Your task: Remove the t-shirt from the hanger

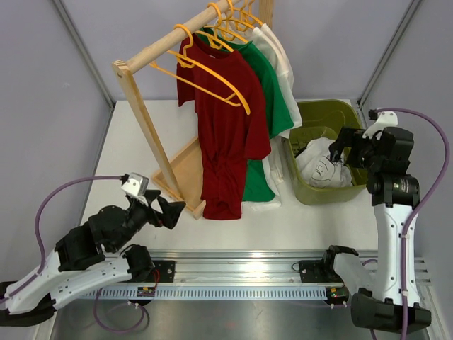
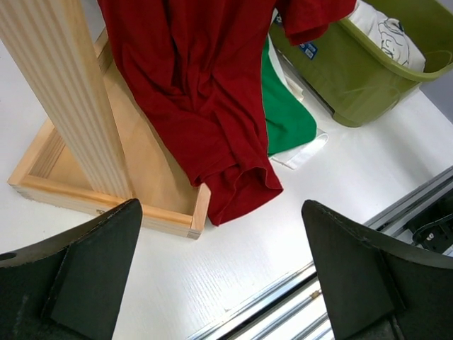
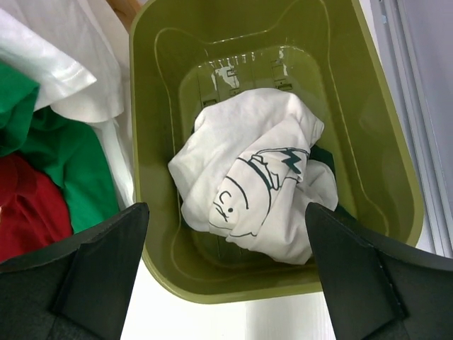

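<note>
With right claw [image 3: 226, 210] spread over tee [image 3: 244, 177] in bin [image 3: 152, 142] at table's right edge, left claw [image 2: 221, 227] spread too: risks snagging loose cloth, dragging it out on withdrawal.

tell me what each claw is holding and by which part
Nothing is held. The right claw is open above the t-shirt crumpled in the bin; the left claw is open near the rack.

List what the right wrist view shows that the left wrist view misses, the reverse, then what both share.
Right wrist only: the floor of the olive-green plastic bin, around the crumpled white t-shirt lying in it. Left wrist only: the pale wooden rack post and its base tray. Both: the bin, the t-shirt, the hanging red tee and green tee.
</note>
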